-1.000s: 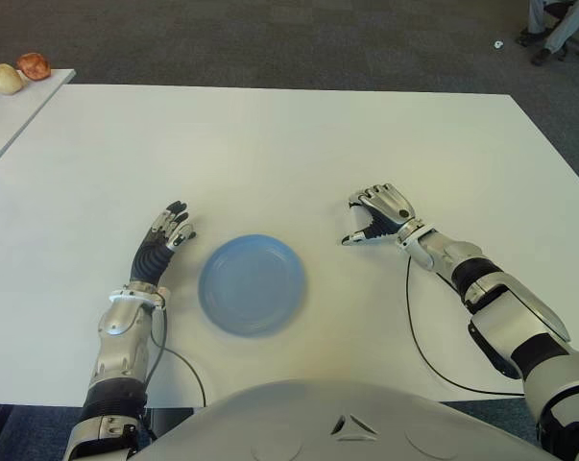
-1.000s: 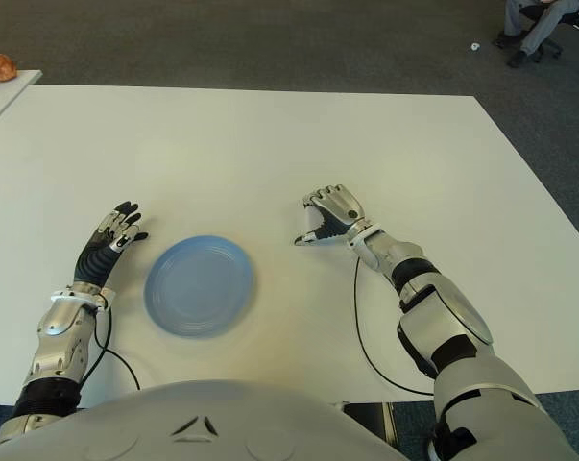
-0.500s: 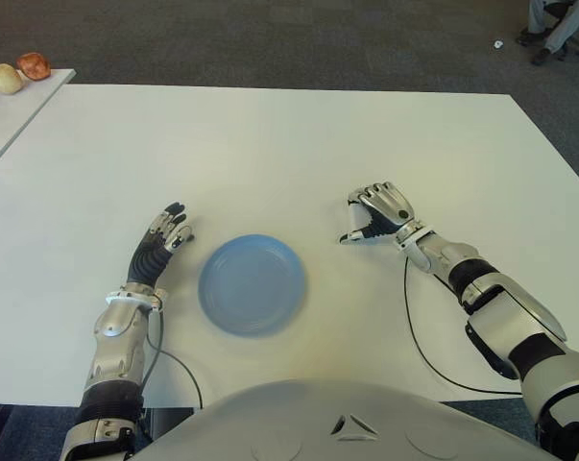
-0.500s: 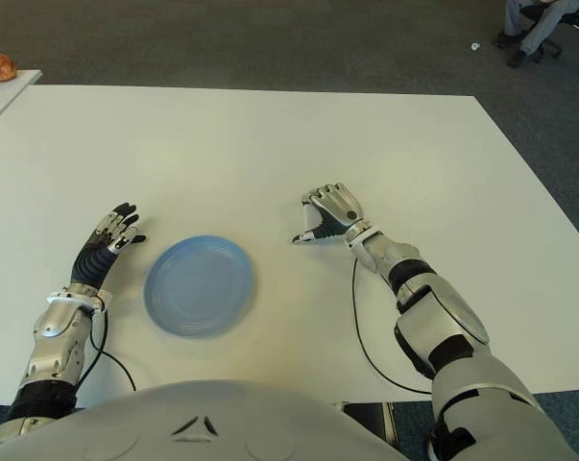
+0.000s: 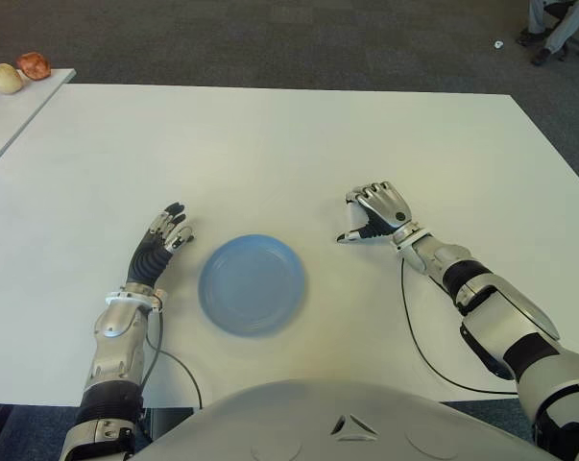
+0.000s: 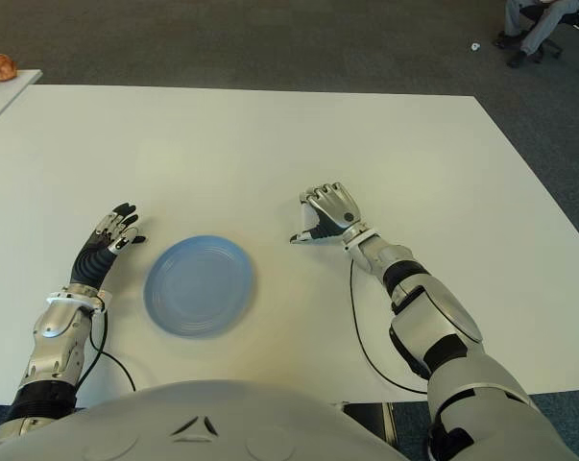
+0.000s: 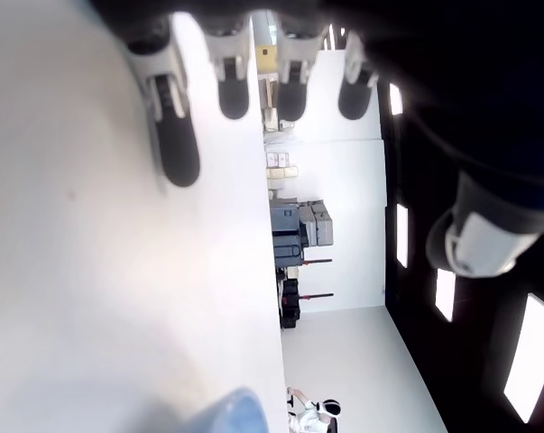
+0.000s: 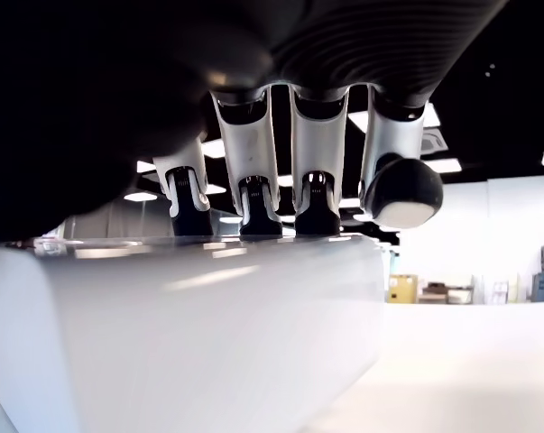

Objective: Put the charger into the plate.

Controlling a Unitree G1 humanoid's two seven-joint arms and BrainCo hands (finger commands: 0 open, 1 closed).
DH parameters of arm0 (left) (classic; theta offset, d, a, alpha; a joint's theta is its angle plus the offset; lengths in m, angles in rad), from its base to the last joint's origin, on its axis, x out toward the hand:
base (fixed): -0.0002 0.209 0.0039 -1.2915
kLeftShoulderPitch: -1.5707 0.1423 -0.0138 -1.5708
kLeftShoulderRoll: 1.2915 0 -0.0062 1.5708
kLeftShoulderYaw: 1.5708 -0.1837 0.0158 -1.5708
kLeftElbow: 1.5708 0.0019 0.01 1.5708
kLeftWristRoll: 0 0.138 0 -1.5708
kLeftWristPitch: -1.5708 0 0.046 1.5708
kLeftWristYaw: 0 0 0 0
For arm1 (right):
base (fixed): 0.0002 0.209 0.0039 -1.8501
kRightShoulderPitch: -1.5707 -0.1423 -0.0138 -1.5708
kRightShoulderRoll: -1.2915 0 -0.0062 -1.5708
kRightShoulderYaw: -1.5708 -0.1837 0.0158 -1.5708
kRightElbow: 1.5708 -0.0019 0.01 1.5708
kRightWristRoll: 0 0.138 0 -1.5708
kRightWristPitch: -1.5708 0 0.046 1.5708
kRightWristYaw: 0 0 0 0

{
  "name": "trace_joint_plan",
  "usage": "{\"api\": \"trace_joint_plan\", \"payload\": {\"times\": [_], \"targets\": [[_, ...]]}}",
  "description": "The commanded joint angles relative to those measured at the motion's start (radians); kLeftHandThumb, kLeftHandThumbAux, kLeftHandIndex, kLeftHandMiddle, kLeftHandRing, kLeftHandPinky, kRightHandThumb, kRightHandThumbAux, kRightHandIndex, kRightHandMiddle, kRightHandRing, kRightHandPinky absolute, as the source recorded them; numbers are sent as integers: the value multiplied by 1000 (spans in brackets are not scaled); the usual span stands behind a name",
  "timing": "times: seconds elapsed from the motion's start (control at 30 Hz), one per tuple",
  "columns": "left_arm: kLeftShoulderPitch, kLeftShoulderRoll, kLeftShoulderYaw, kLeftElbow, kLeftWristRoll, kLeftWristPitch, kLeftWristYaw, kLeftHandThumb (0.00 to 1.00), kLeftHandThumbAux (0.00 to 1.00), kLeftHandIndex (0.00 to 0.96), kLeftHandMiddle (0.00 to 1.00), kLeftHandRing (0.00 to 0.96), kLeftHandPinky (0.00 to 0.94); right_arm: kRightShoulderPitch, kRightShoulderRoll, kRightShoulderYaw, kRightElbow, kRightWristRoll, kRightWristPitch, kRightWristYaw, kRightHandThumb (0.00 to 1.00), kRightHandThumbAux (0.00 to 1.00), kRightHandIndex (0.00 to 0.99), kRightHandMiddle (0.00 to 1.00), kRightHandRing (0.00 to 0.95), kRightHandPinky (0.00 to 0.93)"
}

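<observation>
Two eye views give you the same layout: a round, shallow blue plate (image 5: pixel 252 284) with a smooth matte face sits on the flat white table (image 5: pixel 270 154), near the robot's edge. Your right hand (image 5: pixel 377 211) shows to the right of the plate, well apart from it, knuckles up and fingers curled down to the tabletop. From the head you can just make out the white charger in that hand. Your left hand (image 5: pixel 159 245) shows just left of the plate, fingers stretched out and loose, holding nothing. Far off to the left, a second table (image 5: pixel 30 91) carries small rounded items, and a seated person's legs (image 5: pixel 558 24) show at the far right on the grey carpet.

Your left wrist view adds only the straight dark-tipped fingers (image 7: pixel 177 135) over bare table, a sliver of the blue plate and the room beyond.

Your right wrist view shows what the head barely catches: the charger (image 8: pixel 190 334), a glossy white block with a rounded corner, lies under the palm. The silver fingers (image 8: pixel 253 153) hook over its far edge, so the hand is closed around it. Its long side runs across the row of fingertips; which way it points on the table you cannot tell.
</observation>
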Motion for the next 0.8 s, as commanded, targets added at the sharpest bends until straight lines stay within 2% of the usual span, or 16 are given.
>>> {"api": "trace_joint_plan", "payload": {"times": [0.03, 0.13, 0.3, 0.4, 0.43, 0.6, 0.73, 0.8], "targets": [[22, -18, -17, 57, 29, 48, 17, 0, 513, 68, 75, 36, 3, -34, -4, -22, -64, 22, -11, 45, 380, 850, 744, 885, 882, 877], [15, -23, -19, 66, 28, 46, 19, 0, 513, 70, 73, 34, 3, -47, -8, -50, -136, 49, -26, 94, 376, 848, 752, 886, 883, 878], [0, -36, -21, 84, 27, 41, 28, 0, 515, 71, 71, 35, 11, -7, -43, -134, -415, 127, -39, 241, 370, 844, 764, 887, 886, 870], [-7, -43, -24, 94, 29, 35, 31, 0, 517, 70, 69, 35, 14, 31, -47, -178, -570, 173, -32, 320, 371, 841, 768, 884, 885, 867], [-10, -44, -24, 96, 28, 34, 31, 0, 517, 69, 67, 36, 15, 45, -41, -191, -627, 190, -23, 351, 351, 848, 776, 886, 886, 867], [-23, -52, -25, 113, 30, 31, 35, 0, 521, 68, 66, 37, 17, 98, -13, -232, -810, 239, 13, 456, 395, 838, 775, 877, 882, 867], [-35, -60, -25, 129, 33, 26, 45, 0, 530, 69, 72, 42, 18, 126, 36, -246, -991, 289, 55, 584, 439, 825, 784, 877, 882, 873], [-39, -63, -27, 134, 37, 27, 52, 0, 535, 70, 74, 43, 15, 135, 59, -248, -1040, 309, 81, 643, 459, 816, 788, 878, 883, 877]]}}
